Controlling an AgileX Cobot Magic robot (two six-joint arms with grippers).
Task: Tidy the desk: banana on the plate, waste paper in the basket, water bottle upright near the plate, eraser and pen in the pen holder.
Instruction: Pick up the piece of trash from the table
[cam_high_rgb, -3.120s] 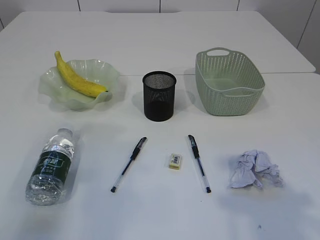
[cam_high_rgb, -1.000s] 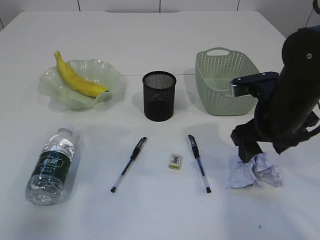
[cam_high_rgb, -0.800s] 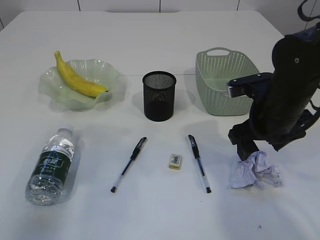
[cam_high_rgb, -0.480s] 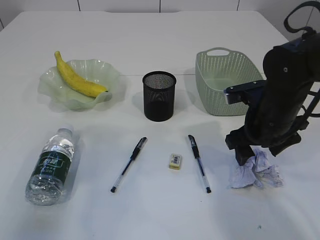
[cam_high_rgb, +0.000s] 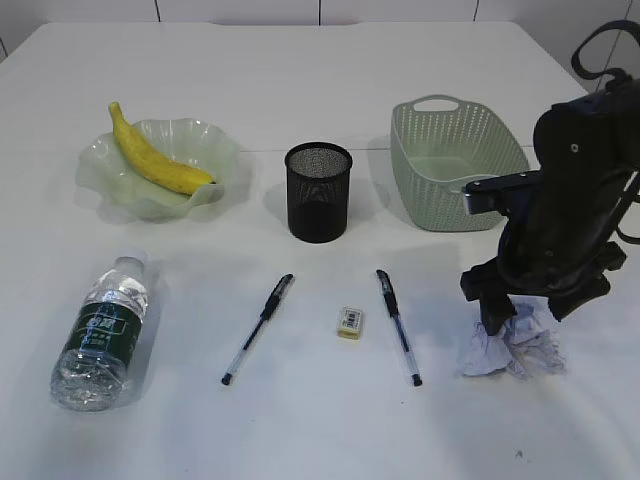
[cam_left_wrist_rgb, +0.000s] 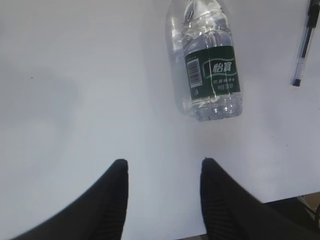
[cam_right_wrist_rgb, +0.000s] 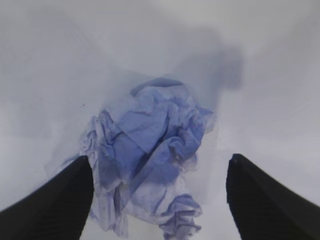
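The crumpled bluish waste paper (cam_high_rgb: 525, 348) (cam_right_wrist_rgb: 150, 135) lies on the table at the right. My right gripper (cam_high_rgb: 508, 318) (cam_right_wrist_rgb: 159, 161) is down over it and open, one finger at the wad's left edge and the other clear of it on the right. The water bottle (cam_high_rgb: 100, 335) (cam_left_wrist_rgb: 210, 65) lies on its side at the left. Short of it my left gripper (cam_left_wrist_rgb: 164, 167) hangs open and empty over bare table. The banana (cam_high_rgb: 160, 160) rests in the green plate (cam_high_rgb: 110, 185). Two pens (cam_high_rgb: 258, 328) (cam_high_rgb: 398, 325) and the eraser (cam_high_rgb: 349, 322) lie in front of the black mesh pen holder (cam_high_rgb: 318, 195).
The green basket (cam_high_rgb: 458, 165) stands behind the right arm, close to its wrist. One pen's tip (cam_left_wrist_rgb: 303, 50) shows at the right edge of the left wrist view. The table's near edge runs just below the left fingers.
The right arm came in from the right and settled lower over the waste paper, drifting slightly right in the last half second. Nothing else has moved.
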